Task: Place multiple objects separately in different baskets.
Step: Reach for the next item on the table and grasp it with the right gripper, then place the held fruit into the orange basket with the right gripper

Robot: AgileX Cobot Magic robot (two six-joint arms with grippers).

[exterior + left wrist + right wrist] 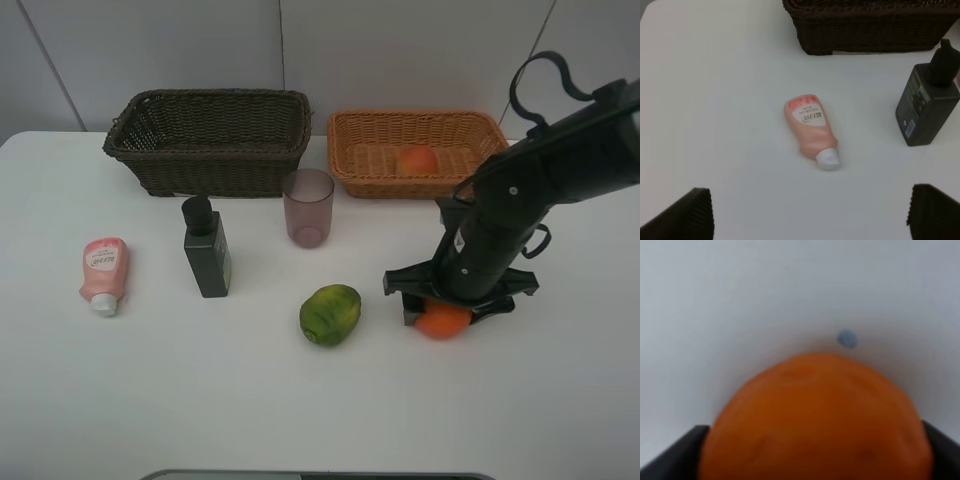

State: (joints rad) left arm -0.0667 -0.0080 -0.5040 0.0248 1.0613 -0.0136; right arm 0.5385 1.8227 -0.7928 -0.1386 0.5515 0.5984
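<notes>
High view
- Dark basket (210, 140): at the back left of the tabletop (200, 400). Only weave shows in the part of its inside that can be seen.
- Tan basket (360, 165): at the back, just right of the dark basket. It holds a peach (418, 160) lying near its middle.
- Cup (308, 207): upright on the tabletop, in front of the gap between the two baskets and in neither.
- Pump bottle (206, 248): on the tabletop, left of the cup, in front of the dark basket.
- Pink tube (104, 274): lying flat at the far left, white cap toward the front edge.
- Green fruit (330, 314): on the tabletop, in front of the cup.
- Orange (442, 323): on the tabletop in front of the tan basket, right of the green fruit and outside both baskets.
- Right gripper (447, 305): pointing down directly over the orange, one finger on each side.

Left wrist view
- Left gripper (810, 212): fingers spread wide with nothing between them.
- Pink tube: flat on the tabletop ahead of the gripper, well apart from both fingers.
- Pump bottle: off to one side of the tube, near the dark basket's wall.

Right wrist view
- Orange: fills the space between the fingers (675, 452). Both meet its sides with no gap, so the gripper is closed on it.
- Blue dot (846, 338): on the tabletop just beyond the orange.
</notes>
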